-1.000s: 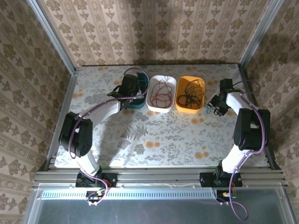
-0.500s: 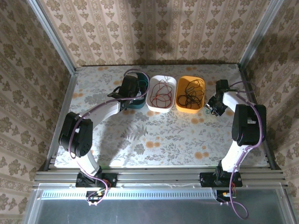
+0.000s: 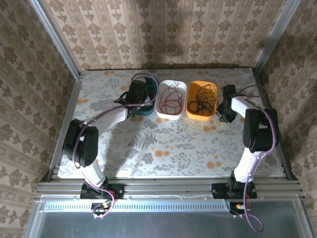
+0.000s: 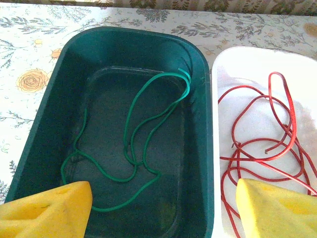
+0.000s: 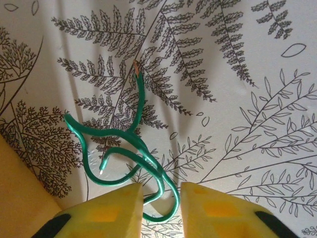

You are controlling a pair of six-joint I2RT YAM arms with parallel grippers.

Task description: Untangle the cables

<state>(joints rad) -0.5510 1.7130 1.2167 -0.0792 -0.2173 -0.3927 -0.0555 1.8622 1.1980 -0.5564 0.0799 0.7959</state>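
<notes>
Right gripper (image 5: 162,206) has narrowed around the stray green cable (image 5: 140,96), jaws not quite pinching: pickup looks imminent

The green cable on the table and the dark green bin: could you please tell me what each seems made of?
Green cable: probably plastic-insulated wire, glossy; highlights run along it, and a bare coppery tip shows at one end. Dark green bin: likely moulded plastic, smooth semi-gloss; rounded corners and soft reflections on its floor.
</notes>
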